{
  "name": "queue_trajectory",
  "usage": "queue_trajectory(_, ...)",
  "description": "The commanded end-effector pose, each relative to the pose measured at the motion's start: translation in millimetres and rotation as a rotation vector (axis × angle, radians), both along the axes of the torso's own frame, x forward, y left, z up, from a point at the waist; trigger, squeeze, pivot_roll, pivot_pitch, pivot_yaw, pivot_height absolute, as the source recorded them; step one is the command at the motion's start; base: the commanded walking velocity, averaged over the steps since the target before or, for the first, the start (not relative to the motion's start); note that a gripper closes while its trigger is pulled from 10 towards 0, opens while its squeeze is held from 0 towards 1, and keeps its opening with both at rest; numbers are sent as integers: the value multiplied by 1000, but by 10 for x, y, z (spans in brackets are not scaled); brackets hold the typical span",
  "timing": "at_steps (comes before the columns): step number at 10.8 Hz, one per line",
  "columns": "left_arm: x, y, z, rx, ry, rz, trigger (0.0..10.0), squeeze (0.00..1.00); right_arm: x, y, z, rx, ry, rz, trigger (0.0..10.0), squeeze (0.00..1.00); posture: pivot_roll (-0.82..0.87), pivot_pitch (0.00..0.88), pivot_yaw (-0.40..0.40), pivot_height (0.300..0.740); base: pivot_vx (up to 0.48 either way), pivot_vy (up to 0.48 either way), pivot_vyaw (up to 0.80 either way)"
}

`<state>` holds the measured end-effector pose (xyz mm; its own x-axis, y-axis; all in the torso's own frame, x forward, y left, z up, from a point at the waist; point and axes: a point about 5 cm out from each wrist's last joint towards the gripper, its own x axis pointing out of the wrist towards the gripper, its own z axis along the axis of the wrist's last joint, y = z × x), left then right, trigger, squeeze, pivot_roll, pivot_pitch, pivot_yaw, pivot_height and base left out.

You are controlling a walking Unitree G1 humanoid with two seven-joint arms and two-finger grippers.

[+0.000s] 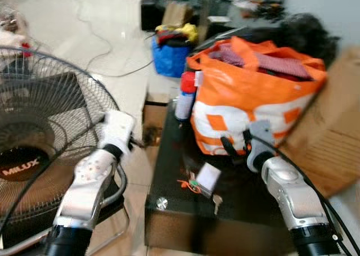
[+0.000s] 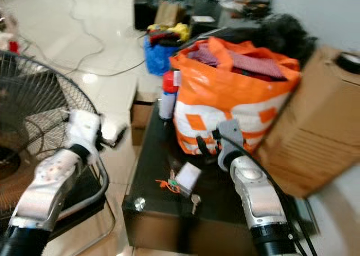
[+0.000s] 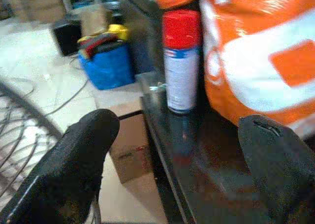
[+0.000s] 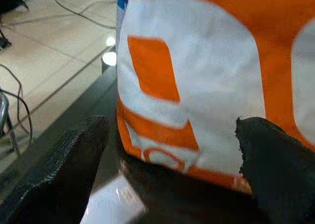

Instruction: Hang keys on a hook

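A small bunch of keys (image 1: 216, 200) with an orange and green tag (image 1: 191, 184) lies on the low black table (image 1: 169, 166), next to a small white box (image 1: 208, 177). My right gripper (image 1: 237, 144) hovers open just beyond the keys, its fingers (image 4: 275, 160) pointing at the orange and white bag (image 4: 197, 76). My left gripper (image 1: 136, 140) is open off the table's left edge, in front of the fan. Along its fingers (image 3: 83, 150) I see a red-capped spray can (image 3: 181, 61) on the table.
A big standing fan (image 1: 39, 138) fills the left. The orange bag (image 1: 253, 93) and spray can (image 1: 185, 95) crowd the table's back. Cardboard boxes (image 1: 332, 138) lean at the right. A blue bag (image 1: 170, 56) and cables (image 1: 95, 36) lie on the tiled floor.
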<state>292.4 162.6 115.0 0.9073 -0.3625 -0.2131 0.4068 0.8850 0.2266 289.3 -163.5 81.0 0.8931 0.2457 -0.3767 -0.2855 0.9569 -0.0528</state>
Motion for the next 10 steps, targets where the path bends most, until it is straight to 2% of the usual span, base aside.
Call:
queue_trajectory(1,34,-136,-65,65,34,-147,10000,0,33,-96,-34,-59,41,-19,10000,0,-23,0,-97,740,0,0,0)
queue_trajectory(3,21,-246,-224,125,123,-296,10000,0,-4,-140,-79,-65,81,12,10000,0,-77,0,-55,740,0,0,0)
queue_trajectory(4,-11,-276,-286,126,153,-332,10000,0,-37,-155,-125,-66,102,26,10000,576,-98,0,-35,740,0,0,0)
queue_trajectory(5,-84,-295,-372,147,191,-386,10000,0,-81,-157,-196,-53,131,24,10000,1000,-140,0,-3,740,0,0,0)
queue_trajectory(7,-163,-381,-443,151,213,-457,10000,0,-196,-92,-339,16,183,50,10000,1000,-123,0,-33,740,0,0,0)
queue_trajectory(8,-204,-364,-474,168,230,-480,10000,0,-251,-1,-487,14,223,103,10000,1000,-92,0,-57,740,0,0,0)
queue_trajectory(9,-243,-314,-554,186,263,-474,10000,0,-297,89,-664,32,275,141,10000,1000,-96,0,-15,740,0,0,0)
queue_trajectory(10,-365,-335,-565,194,313,-545,10000,0,-349,143,-772,-1,313,203,10000,1000,-94,0,-29,740,0,0,0)
